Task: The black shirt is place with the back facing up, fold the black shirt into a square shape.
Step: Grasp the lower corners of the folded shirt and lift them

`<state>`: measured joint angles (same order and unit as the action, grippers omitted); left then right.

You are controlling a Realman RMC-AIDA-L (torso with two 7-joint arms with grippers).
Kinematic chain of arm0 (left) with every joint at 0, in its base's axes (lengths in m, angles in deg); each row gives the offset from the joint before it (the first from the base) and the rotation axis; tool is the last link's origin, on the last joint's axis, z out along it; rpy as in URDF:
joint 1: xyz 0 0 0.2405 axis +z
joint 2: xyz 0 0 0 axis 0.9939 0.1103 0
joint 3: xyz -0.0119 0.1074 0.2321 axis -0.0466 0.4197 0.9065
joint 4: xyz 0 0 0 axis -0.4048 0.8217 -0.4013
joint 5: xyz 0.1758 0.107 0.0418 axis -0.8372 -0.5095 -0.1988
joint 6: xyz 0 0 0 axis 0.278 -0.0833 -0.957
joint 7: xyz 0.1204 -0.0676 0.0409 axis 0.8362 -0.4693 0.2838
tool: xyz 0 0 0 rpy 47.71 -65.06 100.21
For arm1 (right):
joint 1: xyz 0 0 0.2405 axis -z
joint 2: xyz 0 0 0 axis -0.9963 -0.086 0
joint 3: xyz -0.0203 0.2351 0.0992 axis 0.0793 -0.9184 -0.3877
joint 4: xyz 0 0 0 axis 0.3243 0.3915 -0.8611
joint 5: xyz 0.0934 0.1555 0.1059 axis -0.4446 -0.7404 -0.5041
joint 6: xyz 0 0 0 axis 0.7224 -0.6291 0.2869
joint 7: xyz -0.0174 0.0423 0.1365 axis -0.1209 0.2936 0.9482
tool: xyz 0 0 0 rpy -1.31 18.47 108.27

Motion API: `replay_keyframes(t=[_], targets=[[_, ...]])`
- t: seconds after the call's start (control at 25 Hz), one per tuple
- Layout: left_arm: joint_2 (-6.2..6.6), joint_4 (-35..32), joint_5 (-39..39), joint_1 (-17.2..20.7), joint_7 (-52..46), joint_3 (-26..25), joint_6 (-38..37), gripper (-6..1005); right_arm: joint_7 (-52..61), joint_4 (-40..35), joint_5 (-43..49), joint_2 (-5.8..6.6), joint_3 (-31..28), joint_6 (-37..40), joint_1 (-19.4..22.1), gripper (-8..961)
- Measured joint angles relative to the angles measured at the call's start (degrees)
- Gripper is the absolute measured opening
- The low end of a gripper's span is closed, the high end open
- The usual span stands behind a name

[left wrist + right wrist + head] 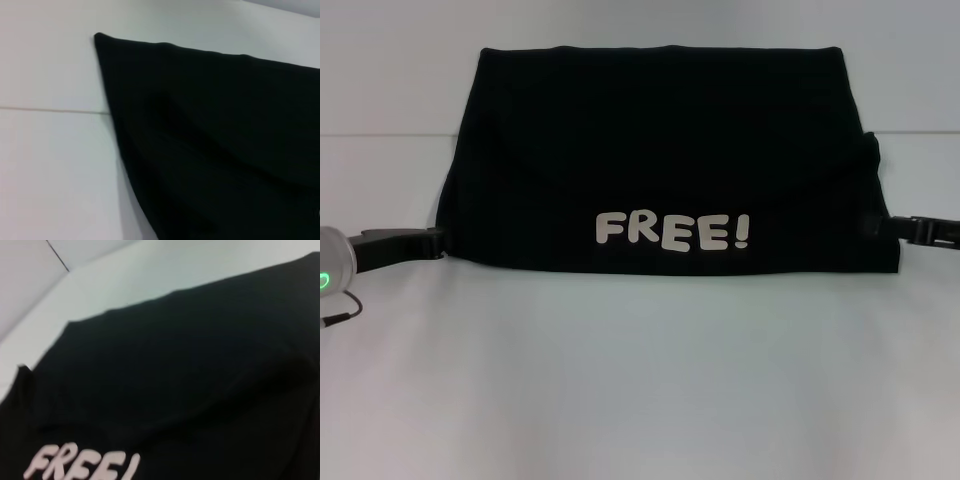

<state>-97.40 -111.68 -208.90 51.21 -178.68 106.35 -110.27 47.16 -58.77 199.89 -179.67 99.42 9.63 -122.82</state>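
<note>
Black shirt [665, 170] lies centred on the white table [640, 390], already folded into a wide band with "FREE!" lettering [674, 232] showing. Your left gripper [432, 240] and right gripper [880, 227] meet its near corners; the left most likely grips; you cannot tell whether the right does. Judging by the shape, a sideways fold remains.

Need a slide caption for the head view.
Both grippers, left gripper and right gripper, at the folded black shirt edges.
</note>
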Motion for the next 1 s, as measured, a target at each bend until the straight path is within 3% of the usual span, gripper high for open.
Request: replay_keyframes(t=[0.4, 0.68, 0.76, 1.0], targets=[[0.22, 0.3, -0.1, -0.8, 0.0, 0.9, 0.1, 18, 0.2, 0.9, 3.1, -1.46, 0.1, -4.6, -1.4, 639], [0.38, 0.6, -0.1, -1.2, -0.1, 0.9, 0.3, 18, 0.2, 1.9, 3.2, -1.64, 1.0, -5.9, -0.9, 637], [0.46, 0.9, -0.1, -1.3, 0.0, 0.9, 0.3, 18, 0.1, 2.2, 3.2, -1.65, 1.9, -6.0, -0.8, 498], [0.48, 1.0, -0.1, -1.5, 0.0, 0.9, 0.4, 18, -0.5, 2.0, 3.2, -1.68, 3.6, -5.3, -0.6, 245]])
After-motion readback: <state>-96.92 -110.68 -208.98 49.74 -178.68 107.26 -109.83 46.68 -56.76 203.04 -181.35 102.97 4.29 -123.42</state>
